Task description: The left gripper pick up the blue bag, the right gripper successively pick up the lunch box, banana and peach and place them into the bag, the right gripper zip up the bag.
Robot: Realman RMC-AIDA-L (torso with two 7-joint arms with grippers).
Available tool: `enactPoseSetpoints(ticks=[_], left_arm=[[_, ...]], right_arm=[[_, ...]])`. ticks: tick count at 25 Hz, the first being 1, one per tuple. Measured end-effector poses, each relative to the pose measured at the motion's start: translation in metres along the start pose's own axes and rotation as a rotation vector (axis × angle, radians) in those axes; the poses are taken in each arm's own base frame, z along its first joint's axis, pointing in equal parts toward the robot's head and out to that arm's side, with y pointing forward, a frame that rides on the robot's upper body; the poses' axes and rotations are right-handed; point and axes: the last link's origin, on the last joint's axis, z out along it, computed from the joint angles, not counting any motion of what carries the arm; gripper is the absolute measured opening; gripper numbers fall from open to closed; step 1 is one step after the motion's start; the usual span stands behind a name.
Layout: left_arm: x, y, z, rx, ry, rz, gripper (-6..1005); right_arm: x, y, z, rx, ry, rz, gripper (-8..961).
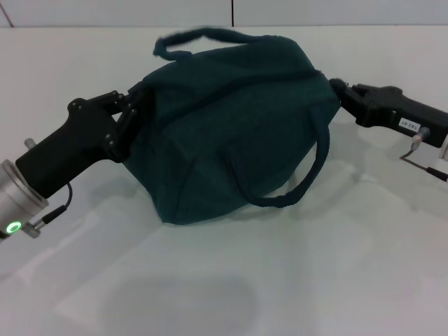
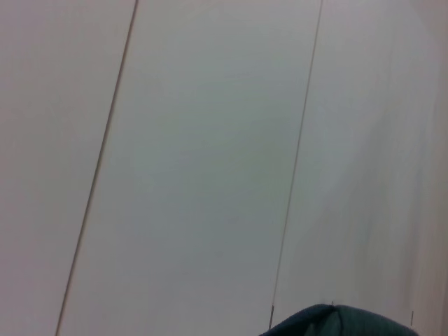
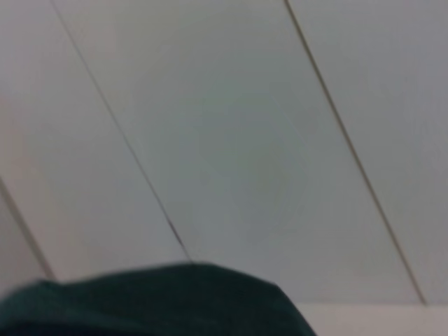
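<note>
We held the soft, floppy blue bag (image 1: 231, 126) between left end effector (image 1: 129, 112) and right end effector (image 1: 336, 91); we judged its ends the best hold, finger openings hidden.

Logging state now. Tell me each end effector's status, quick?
Left end effector: shut on the blue bag.
Right end effector: at the bag's right end.

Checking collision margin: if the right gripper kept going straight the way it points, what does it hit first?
The bag. The right gripper points toward the robot's left and its tip already sits at the bag's right end, probably touching. The left gripper is at the bag's left end.
</note>
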Motion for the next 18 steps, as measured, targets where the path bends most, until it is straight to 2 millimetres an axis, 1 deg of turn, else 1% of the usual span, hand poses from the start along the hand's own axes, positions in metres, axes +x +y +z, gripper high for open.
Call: enactPoseSetpoints(ticks=[3,7,12,18], left_arm=[[-0.003,0.000,0.002,0.014,-0.009,-0.020,81],[-0.005,-0.001,0.004,0.022,-0.015,-0.037,86],[-0.004,-0.003,0.003,0.023,-0.019,-0.075,93],[-0.003,-0.004,0.002,0.027,-0.018,-0.091,102]], right_arm=[[-0.006,0.003,-0.002,-0.022,-0.045,-0.009,8],[-0.009,-0.005,-0.001,0.029,-0.060,-0.037,8],[-0.005,-0.017,0.007,0.116,0.005,-0.062,8],[0.000,-0.017,0.016,0.130,0.061,-0.088,7]])
